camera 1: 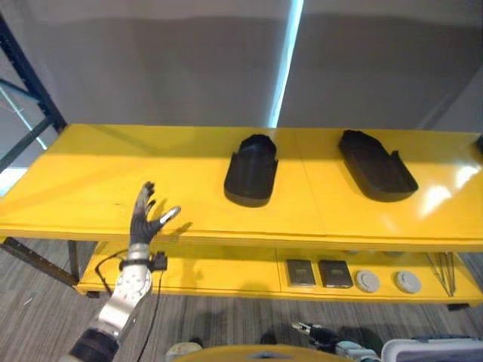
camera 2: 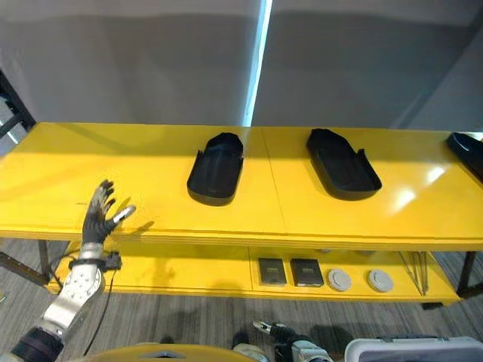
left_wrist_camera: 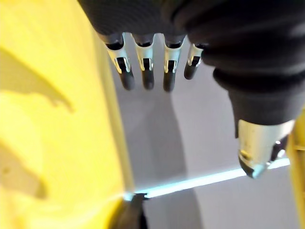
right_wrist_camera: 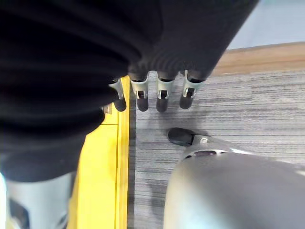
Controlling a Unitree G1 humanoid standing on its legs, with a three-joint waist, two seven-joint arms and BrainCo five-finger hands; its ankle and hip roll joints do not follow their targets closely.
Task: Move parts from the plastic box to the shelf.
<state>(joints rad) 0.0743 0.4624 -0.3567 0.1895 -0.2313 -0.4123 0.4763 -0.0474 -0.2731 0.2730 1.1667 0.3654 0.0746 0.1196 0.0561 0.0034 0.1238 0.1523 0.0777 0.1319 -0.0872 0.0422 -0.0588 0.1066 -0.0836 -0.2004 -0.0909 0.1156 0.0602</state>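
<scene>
Two black moulded parts lie on the yellow shelf [camera 1: 98, 170], one in the middle [camera 1: 251, 170] and one to its right [camera 1: 375, 166]. A third black part [camera 2: 468, 151] shows at the shelf's far right edge. My left hand [camera 1: 142, 222] is raised over the shelf's front left edge, open and holding nothing; its fingers [left_wrist_camera: 145, 71] are straight. My right hand [camera 2: 273, 330] hangs low in front of the shelf, left of the pale plastic box [camera 2: 411, 351]. Its fingers [right_wrist_camera: 162, 98] are straight and hold nothing. The box's inside is hidden.
The lower yellow shelf board holds two dark square blocks [camera 1: 300, 272] [camera 1: 334, 274], two grey discs [camera 1: 367, 280] [camera 1: 407, 281] and thin metal rods [camera 1: 445, 271]. A dark rack upright [camera 1: 30, 83] stands at the far left. Grey wall rises behind the shelf.
</scene>
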